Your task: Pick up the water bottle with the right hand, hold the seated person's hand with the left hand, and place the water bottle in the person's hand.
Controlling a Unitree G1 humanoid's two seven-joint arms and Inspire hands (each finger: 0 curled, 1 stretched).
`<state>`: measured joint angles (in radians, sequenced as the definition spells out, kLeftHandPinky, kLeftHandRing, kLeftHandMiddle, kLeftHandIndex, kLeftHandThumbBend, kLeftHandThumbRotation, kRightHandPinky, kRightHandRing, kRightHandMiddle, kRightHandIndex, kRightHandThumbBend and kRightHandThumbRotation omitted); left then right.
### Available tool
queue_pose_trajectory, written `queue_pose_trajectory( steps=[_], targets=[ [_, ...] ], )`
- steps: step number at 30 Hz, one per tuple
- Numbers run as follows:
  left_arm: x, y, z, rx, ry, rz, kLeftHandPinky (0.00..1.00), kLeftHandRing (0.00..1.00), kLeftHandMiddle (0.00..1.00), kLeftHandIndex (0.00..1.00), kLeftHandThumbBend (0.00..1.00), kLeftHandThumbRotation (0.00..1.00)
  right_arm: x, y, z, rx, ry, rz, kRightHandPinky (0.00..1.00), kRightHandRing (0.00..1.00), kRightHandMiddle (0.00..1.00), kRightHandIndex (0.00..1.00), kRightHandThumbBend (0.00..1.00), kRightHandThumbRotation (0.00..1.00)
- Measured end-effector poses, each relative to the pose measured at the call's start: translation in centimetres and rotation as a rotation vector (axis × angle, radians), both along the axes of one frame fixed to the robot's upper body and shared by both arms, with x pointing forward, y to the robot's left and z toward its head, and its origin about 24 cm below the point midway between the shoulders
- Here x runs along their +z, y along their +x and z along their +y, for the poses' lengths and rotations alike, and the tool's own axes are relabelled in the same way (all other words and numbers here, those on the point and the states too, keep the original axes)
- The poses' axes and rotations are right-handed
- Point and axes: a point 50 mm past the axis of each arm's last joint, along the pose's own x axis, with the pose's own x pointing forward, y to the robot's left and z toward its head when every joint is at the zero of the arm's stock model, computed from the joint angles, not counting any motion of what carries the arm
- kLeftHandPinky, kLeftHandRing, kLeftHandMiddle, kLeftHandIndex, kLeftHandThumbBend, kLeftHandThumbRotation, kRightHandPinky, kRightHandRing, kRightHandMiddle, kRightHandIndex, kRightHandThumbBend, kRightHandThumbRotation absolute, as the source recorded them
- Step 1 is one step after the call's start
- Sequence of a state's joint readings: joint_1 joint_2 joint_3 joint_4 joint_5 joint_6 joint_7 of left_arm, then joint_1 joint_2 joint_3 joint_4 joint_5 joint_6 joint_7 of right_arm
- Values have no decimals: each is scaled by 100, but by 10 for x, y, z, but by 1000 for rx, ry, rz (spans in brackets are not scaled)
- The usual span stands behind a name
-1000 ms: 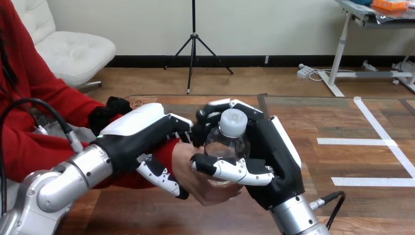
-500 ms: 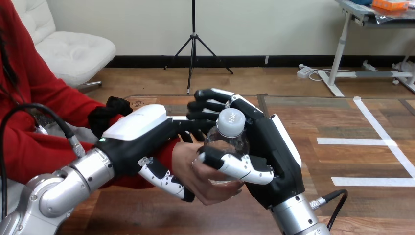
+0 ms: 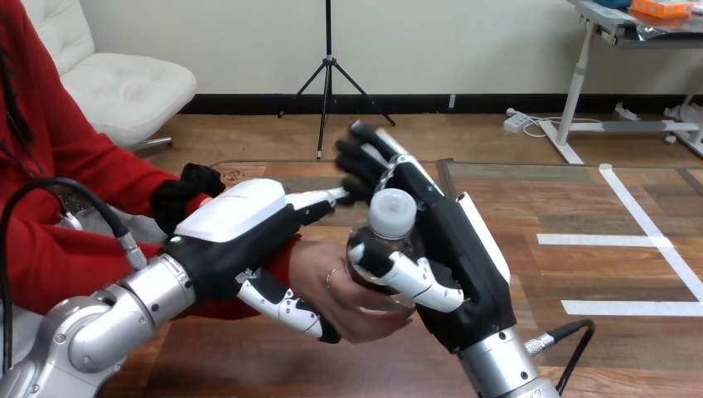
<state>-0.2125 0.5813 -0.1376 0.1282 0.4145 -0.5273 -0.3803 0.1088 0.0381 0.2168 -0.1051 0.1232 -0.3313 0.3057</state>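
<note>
Left robot hand (image 3: 236, 220) is over the person's wrist (image 3: 283, 254), fingers straight out toward the bottle top, thumb beneath. Right robot hand (image 3: 452, 249) has its fingers straightened upward (spread, off the bottle), yet its thumb hooks across the water bottle (image 3: 385, 240), which stands against its palm, base in the person's hand (image 3: 344, 298).

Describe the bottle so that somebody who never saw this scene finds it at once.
Over the table, the right hand enters from the bottom edge. Against its palm, just over the person's hand, stands the bottle. It is clear with a white cap, the only see-through thing there.
</note>
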Motion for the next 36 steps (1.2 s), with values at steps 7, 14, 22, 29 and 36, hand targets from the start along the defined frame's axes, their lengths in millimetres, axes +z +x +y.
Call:
queue_pose_trajectory(
  steps=[7,14,22,29,36],
  targets=[
    [0,0,-1,-1,11,-14,99,100,100,100,100,45,1,0,0,-23,-15,-9,100,100,100,100,100,63],
    [0,0,-1,-1,18,-19,100,100,100,100,100,49,0,0,-1,-33,-25,-9,100,100,100,100,100,65],
    [1,-1,-1,-8,29,-26,100,100,100,100,100,55,0,0,0,-31,-34,-9,100,100,100,100,100,66],
    [1,-2,-1,-17,51,-38,100,100,100,100,100,60,0,0,0,-27,-34,-9,100,100,100,100,100,66],
    [1,-3,0,-29,66,-50,100,100,100,100,100,66,-1,-1,-1,-24,-35,-7,100,100,100,100,100,67]
  ],
)
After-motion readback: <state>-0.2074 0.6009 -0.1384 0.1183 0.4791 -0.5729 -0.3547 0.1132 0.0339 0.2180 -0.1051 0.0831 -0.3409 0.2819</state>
